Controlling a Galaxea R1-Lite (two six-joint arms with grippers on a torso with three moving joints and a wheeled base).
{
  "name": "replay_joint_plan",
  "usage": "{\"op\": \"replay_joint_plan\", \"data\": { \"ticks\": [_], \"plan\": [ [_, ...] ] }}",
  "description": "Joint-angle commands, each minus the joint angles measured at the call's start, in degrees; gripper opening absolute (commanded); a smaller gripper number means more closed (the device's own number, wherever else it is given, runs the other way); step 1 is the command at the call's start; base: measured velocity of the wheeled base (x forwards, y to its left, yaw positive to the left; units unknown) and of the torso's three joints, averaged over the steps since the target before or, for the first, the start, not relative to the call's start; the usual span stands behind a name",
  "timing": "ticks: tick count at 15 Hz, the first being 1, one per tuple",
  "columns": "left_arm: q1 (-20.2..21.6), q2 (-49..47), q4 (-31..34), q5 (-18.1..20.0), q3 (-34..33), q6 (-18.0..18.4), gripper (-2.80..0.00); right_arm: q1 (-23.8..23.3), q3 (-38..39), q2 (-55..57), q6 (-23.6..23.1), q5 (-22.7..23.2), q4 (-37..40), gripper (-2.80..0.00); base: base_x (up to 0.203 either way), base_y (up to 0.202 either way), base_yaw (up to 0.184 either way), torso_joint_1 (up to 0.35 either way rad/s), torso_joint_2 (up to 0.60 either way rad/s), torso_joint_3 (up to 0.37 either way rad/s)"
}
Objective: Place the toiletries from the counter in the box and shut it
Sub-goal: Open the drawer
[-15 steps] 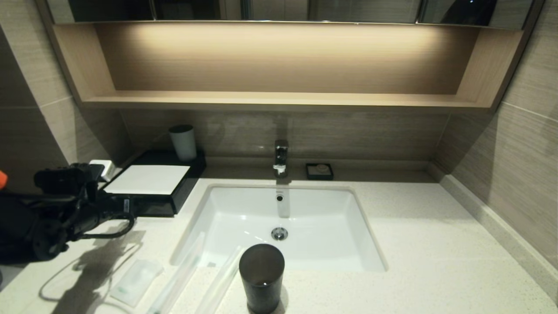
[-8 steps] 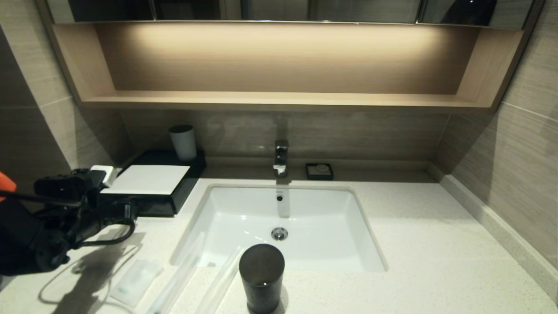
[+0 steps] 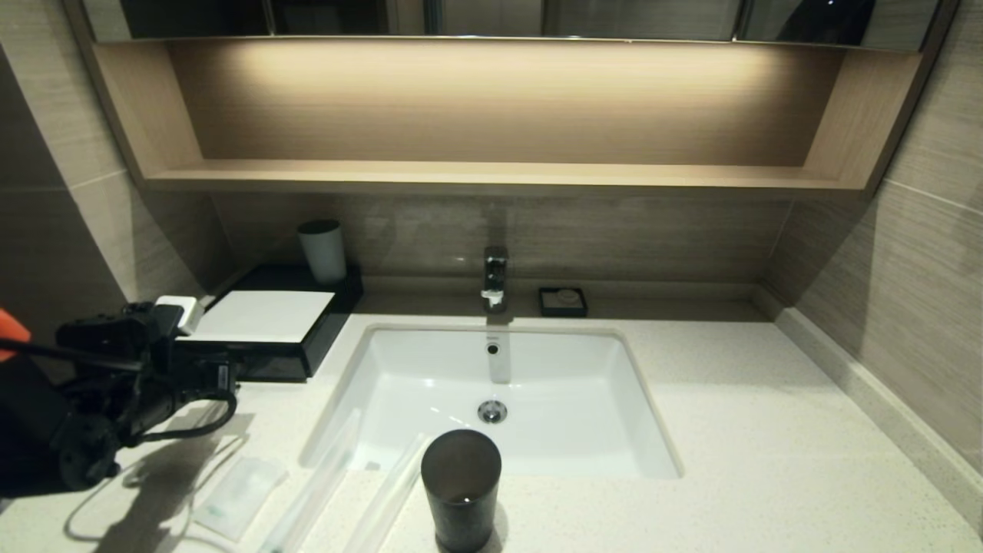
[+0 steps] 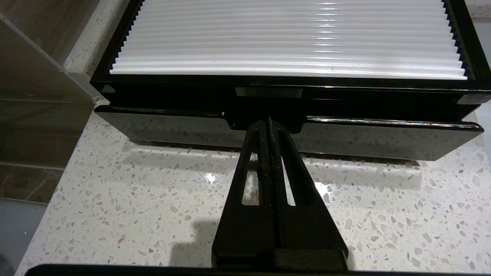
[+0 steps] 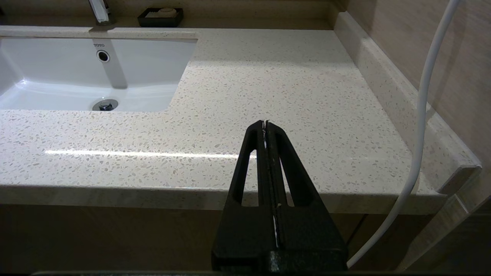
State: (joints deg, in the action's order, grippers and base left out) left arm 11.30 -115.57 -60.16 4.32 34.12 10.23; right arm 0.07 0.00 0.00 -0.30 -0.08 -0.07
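With left claw (image 4: 267,122) closed at box (image 4: 284,96) notch, right claw (image 5: 265,124) closed

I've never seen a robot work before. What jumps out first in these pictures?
The left gripper stands out most: its shut fingers sit in the notch of the black box's drawer, at the counter's back left. Near the front edge lie a small sachet and two clear packets, beside a dark cup. The right gripper hangs shut off the counter's right front.

The left arm (image 3: 84,399) hides the near corner of the box (image 3: 307,346). The picture's lower edge cuts off both long packets (image 3: 315,484) and the dark cup (image 3: 461,488).
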Motion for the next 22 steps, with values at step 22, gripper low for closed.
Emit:
{"op": "replay_joint_plan", "data": {
  "ticks": [22],
  "plan": [
    [0.04,-4.72,-0.19,-0.1,5.43,-0.03,-2.8,0.01,0.09,0.0,-0.05,-0.01,-0.01,-2.8,0.0,0.0,0.0,0.0,0.0,0.0]
  ]
}}
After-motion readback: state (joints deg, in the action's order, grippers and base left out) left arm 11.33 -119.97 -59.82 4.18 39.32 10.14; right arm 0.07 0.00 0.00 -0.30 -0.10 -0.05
